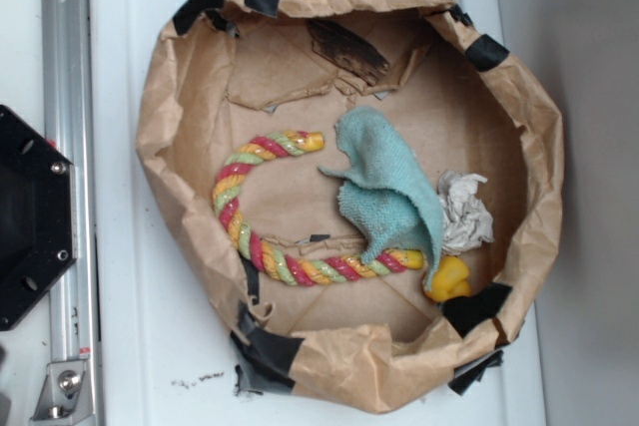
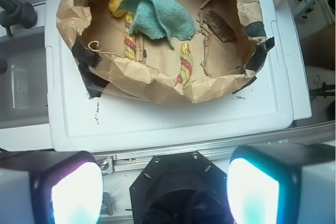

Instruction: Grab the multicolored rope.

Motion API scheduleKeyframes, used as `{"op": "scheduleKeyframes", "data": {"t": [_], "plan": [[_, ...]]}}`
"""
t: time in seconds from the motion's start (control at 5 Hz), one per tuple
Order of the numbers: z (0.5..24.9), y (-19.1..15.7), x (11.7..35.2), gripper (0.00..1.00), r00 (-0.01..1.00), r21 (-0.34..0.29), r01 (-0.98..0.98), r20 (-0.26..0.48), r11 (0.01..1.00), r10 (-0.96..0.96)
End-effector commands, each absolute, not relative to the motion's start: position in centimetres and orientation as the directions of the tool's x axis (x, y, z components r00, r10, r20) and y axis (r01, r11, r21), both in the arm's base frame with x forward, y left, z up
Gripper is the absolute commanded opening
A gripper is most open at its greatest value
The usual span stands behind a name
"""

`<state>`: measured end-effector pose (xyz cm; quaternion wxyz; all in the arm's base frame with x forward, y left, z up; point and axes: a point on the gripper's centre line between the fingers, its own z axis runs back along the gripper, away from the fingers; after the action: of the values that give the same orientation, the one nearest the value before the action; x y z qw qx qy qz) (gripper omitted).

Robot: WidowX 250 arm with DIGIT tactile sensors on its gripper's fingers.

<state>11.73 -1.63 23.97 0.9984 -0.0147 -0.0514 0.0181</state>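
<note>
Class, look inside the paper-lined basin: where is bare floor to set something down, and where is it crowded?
Bare: inside the multicolored rope curve, left of the teal cloth. Crowded: right side, where cloth, crumpled paper and yellow duck bunch together.

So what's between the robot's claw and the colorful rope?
In the wrist view, bare white lid and the paper bag's crumpled wall separate the gripper from the multicolored rope.

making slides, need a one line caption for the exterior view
Multicolored rope curved inside a brown paper nest, one end under a teal cloth, beside crumpled paper and a yellow duck.
</note>
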Motion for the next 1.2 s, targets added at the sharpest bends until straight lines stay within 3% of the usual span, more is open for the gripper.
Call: {"op": "scheduleKeyframes", "data": {"t": [0.0,0.2,0.6,0.8,1.0], "plan": [[24.0,-1.6,11.7,1.0,0.994,-0.031,-0.035,0.102,0.999,0.038],[22.9,-0.6,16.3,1.0,0.985,0.0,-0.155,0.076,0.988,0.154],[14.8,1.3,22.0,1.0,0.967,-0.133,-0.255,-0.024,0.958,0.254],[9.8,0.0,22.9,1.0,0.974,-0.165,-0.228,-0.05,0.96,0.222],[9.8,0.0,22.9,1.0,0.974,-0.165,-0.228,-0.05,0.96,0.222]]}}
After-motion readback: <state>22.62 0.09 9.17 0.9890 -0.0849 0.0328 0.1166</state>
